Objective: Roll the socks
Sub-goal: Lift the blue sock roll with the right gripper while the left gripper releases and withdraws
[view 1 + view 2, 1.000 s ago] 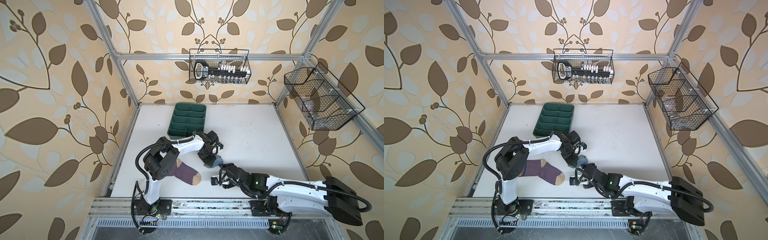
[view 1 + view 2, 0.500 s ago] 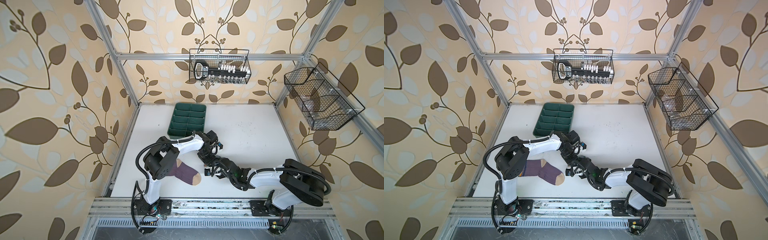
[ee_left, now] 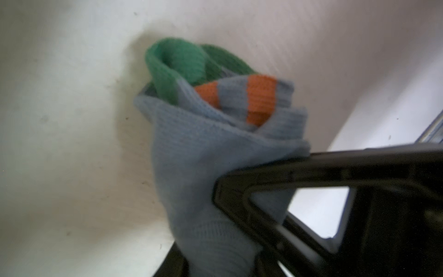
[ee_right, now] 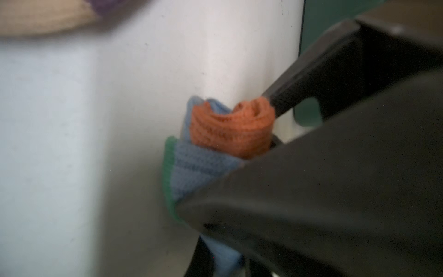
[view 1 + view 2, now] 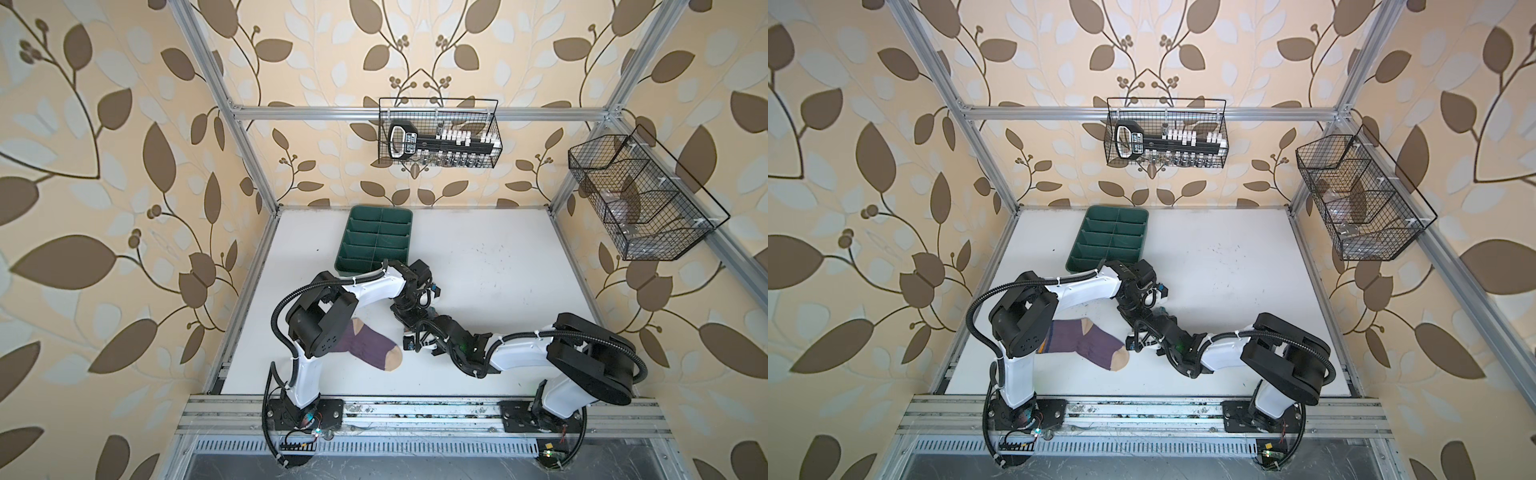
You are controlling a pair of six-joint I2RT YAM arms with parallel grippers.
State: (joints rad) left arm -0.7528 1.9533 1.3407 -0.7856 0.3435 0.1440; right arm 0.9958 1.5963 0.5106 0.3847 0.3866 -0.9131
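Purple sock: it lies flat and unrolled on the worktop, near the front. It sits at about 8 o'clock of the spot where the two arms meet, with its tan toe end nearest them but clear of them. It is best left alone until the other sock is finished.

Right gripper: the jaws are clamped on the grey-blue sock at its orange cuff end, with one fingertip against the cuff coil.

Grey-blue sock: a loose bundle near the middle of the worktop, between the two grippers and close over the surface. The orange cuff is coiled at one end and green folds poke out at the other. The layers look slack rather than tightly wound.

Left gripper: the fabric runs in between its jaws and one finger lies against it. I cannot tell whether they pinch it or have let go.

Step in hand: probably securing the roll as one arm takes it over from the other.

Doing it well: keep the right grip firm across all the layers, and let the left go only once that grip carries the bundle. Stay low, then tuck in the green end.

Risk: the slack outer wrap may spring open.

Green compartment tray: farther back, at about 11 o'clock of the jaws, and likely where finished rolls go.
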